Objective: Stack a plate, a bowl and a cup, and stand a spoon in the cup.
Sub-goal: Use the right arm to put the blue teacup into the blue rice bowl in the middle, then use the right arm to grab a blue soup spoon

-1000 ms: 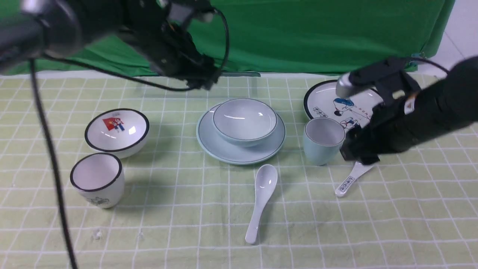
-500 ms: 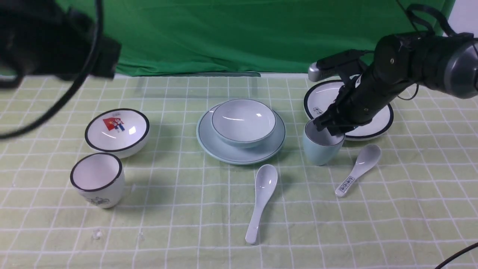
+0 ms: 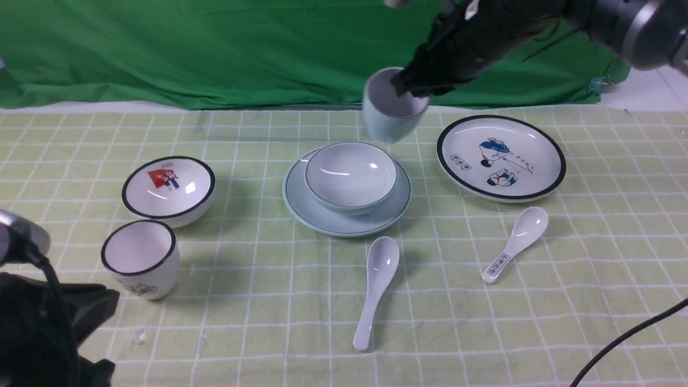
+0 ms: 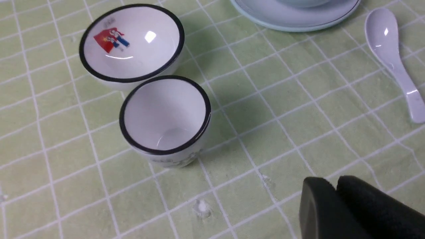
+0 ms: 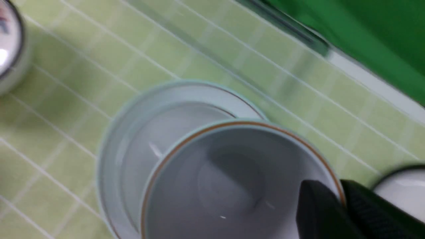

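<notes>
Aloft, cup in right claw, perhaps askew.

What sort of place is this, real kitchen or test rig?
Most likely a staged lab tabletop, not a kitchen: green cloth backdrop behind, grid tablecloth, and two crockery sets laid out, including a pale blue plate and a black-rimmed plate.

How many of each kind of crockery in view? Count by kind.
Plates: 2 (pale blue plate, cartoon plate)
Bowls: 2 (pale blue bowl, red-picture bowl)
Cups: 2 (pale blue cup in right gripper, black-rimmed cup)
Spoons: 2 (plain spoon, printed spoon)
Total: 8
</notes>
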Action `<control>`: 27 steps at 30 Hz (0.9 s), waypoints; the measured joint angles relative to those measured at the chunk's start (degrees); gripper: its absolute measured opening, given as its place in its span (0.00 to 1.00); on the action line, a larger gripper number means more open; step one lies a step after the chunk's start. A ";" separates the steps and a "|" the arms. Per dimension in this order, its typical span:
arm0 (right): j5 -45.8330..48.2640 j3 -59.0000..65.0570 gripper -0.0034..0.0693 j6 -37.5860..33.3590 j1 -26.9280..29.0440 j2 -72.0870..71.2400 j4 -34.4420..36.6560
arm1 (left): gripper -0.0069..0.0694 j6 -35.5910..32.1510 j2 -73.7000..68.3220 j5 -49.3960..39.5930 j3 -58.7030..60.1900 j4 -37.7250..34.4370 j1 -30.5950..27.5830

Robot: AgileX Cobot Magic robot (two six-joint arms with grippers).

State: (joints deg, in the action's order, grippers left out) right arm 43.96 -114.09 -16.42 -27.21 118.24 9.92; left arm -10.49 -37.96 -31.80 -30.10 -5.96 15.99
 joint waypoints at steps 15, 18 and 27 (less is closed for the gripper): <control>-3.02 -1.95 0.19 3.89 -1.88 11.13 -0.94 | 0.11 0.17 -0.90 5.12 0.14 -3.73 0.00; -1.83 -3.27 0.30 3.11 -1.88 11.13 -0.94 | 0.11 0.17 -0.90 5.12 0.14 -3.73 0.00; 17.78 -14.74 0.58 -14.56 -4.11 8.75 -1.03 | 0.11 0.17 -0.90 5.12 0.18 -3.53 0.00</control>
State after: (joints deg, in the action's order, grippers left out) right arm 61.74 -128.83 -30.98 -31.33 126.99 8.89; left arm -10.32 -38.87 -26.68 -29.92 -9.49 15.99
